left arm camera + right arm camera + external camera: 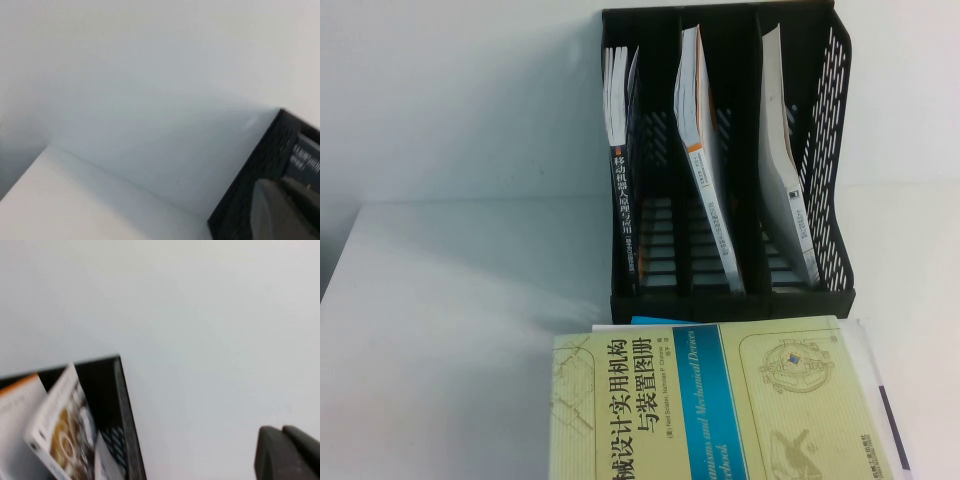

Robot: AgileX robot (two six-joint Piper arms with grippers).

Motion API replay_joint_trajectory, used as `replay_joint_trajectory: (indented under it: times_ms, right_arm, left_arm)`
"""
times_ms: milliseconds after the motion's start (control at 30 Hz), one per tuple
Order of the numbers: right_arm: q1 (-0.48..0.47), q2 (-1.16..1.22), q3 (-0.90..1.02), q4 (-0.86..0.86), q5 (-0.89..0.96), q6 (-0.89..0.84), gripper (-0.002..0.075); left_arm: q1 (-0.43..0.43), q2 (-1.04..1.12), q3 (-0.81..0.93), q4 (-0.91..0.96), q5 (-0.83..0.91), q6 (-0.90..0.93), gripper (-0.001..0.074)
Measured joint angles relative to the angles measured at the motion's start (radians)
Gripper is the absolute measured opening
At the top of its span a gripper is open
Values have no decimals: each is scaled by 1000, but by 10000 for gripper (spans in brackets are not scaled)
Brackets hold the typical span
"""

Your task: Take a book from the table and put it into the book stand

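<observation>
The book [720,410], thick with a pale yellow-green cover, a blue band and a black Chinese title, lies flat at the table's near edge, just in front of the book stand [825,110]. The black three-slot stand stands upright at the back. It also shows in the left wrist view [250,185] and the right wrist view [125,405]. Neither gripper shows in the high view. My left gripper [287,200] is shut and empty beside the stand's left wall. My right gripper [282,432] is shut and empty, off the stand's right side.
Each slot holds a leaning book: a dark-spined one [620,200] on the left, a white one with orange marks [705,150] in the middle, a white-grey one [785,180] on the right. White and blue edges [868,350] stick out under the big book. The white table [450,320] stretches left.
</observation>
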Motion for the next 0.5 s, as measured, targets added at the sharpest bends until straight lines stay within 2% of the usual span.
replay_joint_trajectory:
  times_ms: [133,200,300,400,500]
  right_arm:
    - [0,0,0,6,-232,89,-3]
    - [0,0,0,29,-374,118,-3]
    - [0,-2,-2,72,-549,132,-3]
    - [0,-2,-70,123,-490,134,-3]
    - [0,-2,-207,141,-290,67,-3]
  left_arm:
    - [0,0,0,-33,-185,-183,-4]
    - [0,0,0,-42,-333,-312,-4]
    - [0,0,0,-51,-556,-387,-4]
    - [0,-5,-3,-80,-660,-384,-4]
    - [0,-5,-68,-111,-529,-309,-4]
